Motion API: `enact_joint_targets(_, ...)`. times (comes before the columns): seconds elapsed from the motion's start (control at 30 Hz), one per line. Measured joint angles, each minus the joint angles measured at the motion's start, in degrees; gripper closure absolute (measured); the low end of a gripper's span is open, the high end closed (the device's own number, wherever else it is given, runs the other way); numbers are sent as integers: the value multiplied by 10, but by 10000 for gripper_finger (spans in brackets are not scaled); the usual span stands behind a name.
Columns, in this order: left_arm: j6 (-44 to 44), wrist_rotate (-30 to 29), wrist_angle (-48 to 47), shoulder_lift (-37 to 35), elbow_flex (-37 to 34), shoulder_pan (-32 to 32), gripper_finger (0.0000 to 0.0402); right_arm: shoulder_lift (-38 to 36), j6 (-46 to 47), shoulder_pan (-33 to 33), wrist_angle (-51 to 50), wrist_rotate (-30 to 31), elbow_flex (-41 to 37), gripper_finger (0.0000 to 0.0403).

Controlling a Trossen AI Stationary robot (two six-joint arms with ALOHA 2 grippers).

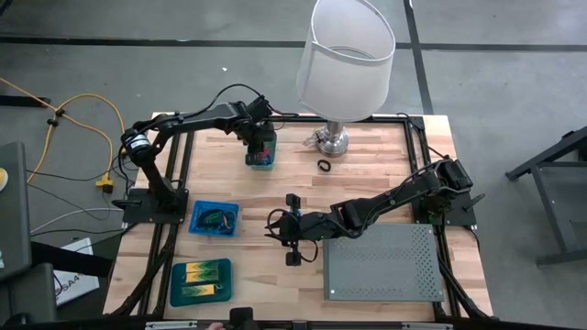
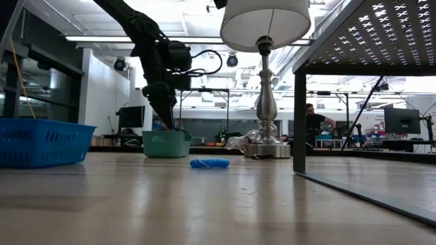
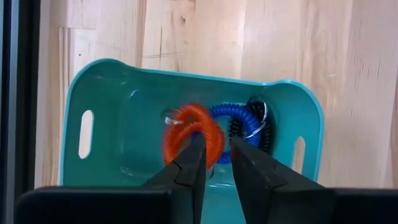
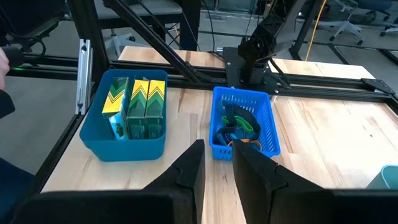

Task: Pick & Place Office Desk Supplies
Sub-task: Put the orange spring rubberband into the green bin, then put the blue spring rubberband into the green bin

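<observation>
A teal tub (image 3: 99,93) holds red (image 3: 186,134), blue (image 3: 233,118) and black coils (image 3: 264,134); yellow-and-green zigzag blocks (image 4: 137,102).

The whole counter (image 1: 275,275) is seen from straight above in the high view, with the lamp (image 1: 346,55) close under the lens. In the low view the scene is looked across at counter height towards the room behind; the lamp and the teal tub (image 2: 167,143) are shared with the high view. The left wrist view is aimed straight down, close over the same teal tub, past two dark fingers (image 3: 189,171). The right wrist view is pointed level and slightly down across the counter at the blue basket (image 4: 244,121) and blue bin (image 4: 127,134), both also seen from above.
</observation>
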Motion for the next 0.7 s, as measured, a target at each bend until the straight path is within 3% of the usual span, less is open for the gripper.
enact_joint_targets(0.37,-1,5,1,0,0,0,318,0,0,0,0,0,0,334)
enact_joint_targets(0.7,38,98,6,-3,0,-27,318,0,0,0,0,0,0,334)
